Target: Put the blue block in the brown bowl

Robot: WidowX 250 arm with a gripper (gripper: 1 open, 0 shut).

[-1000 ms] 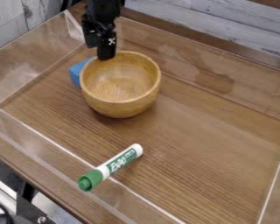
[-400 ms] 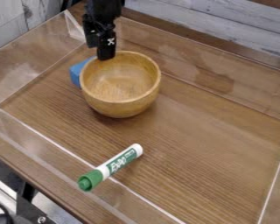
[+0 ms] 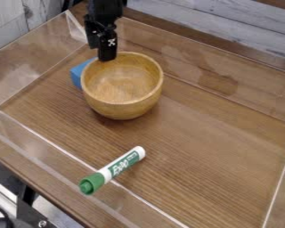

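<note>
The brown bowl (image 3: 124,108) stands on the wooden table a little left of the middle, and nothing shows inside it. The blue block (image 3: 78,71) lies on the table against the bowl's left outer wall, partly hidden by the rim. My black gripper (image 3: 107,55) hangs from above over the bowl's far rim, just right of the block and higher than it. Its fingers point down and hold nothing; they look open, though from this angle the gap is hard to make out.
A green-and-white marker pen (image 3: 113,169) lies near the front of the table. Low clear plastic walls (image 3: 38,142) fence the wooden surface on all sides. A pale plank wall runs along the back.
</note>
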